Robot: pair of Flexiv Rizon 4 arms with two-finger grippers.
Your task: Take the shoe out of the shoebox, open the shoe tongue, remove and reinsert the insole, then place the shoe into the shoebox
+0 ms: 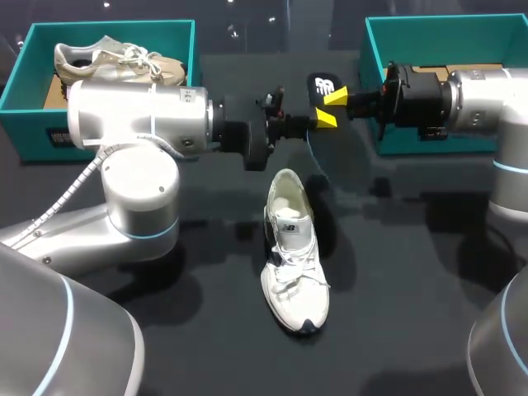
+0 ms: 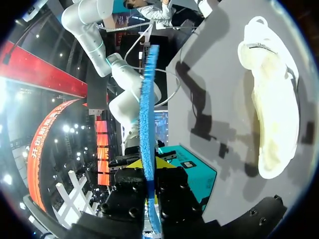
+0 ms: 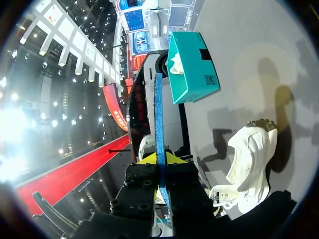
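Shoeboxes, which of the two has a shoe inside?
The left teal shoebox: a beige shoe lies in it. The right shoebox shows none.

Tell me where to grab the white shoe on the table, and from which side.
Grip the heel collar, coming down from above, one finger inside the opening, one behind the heel. The white shoe stands on its sole, opening up, heel away from the robot, so that rim is exposed. The left gripper and right gripper both hold the insole; free one first.

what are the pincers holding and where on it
Both the left pincer and the right pincer are shut on the insole, near its logo end, at opposite edges.
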